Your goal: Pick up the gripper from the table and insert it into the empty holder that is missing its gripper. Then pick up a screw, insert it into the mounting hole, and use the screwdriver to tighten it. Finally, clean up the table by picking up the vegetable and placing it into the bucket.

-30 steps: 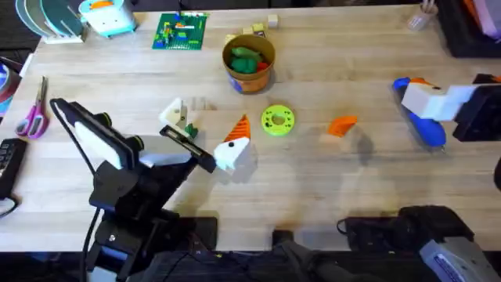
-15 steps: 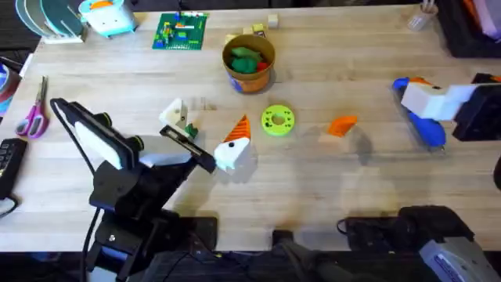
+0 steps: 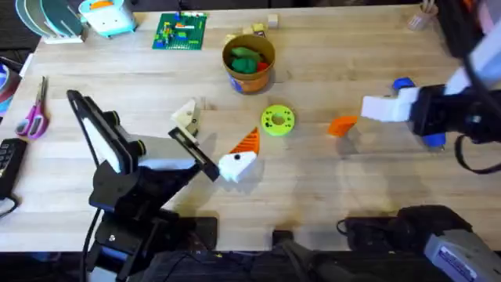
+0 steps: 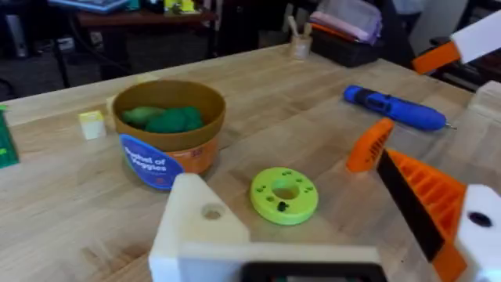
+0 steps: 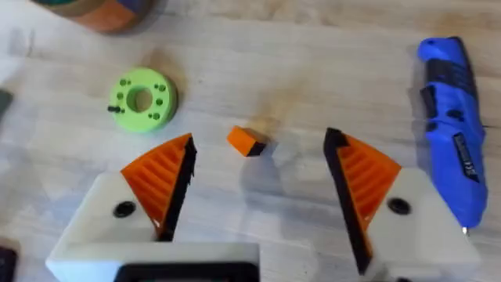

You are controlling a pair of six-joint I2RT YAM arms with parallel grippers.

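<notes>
At the left of the worktop (image 3: 117, 78) the left hand (image 3: 213, 139) rests low above the surface, its two white mounts spread apart; one carries an orange ribbed tip, while the other, the holder (image 3: 186, 119), is bare and shows an open mounting hole in the left wrist view (image 4: 211, 212). Just beyond it lies a lime-green disc (image 3: 276, 121), and farther back stands the bucket (image 3: 248, 64), already containing green toy pieces. Right of the disc the loose orange gripper (image 3: 341, 125) stands upright on the wood, well apart from the left hand and just beside the right one. The right hand (image 3: 377, 108) hovers immediately to the right of the piece, fingers wide apart and holding nothing. In the right wrist view the gripper (image 5: 246, 142) sits between and a little ahead of the two orange pads (image 5: 164, 176), so the right arm is plainly the nearer. The piece's outline from above seems to run slantwise to the fingers' closing line, though it is too small to be sure. At the far right the blue screwdriver (image 3: 427, 125) lies on the worktop, partly under the right arm.
</notes>
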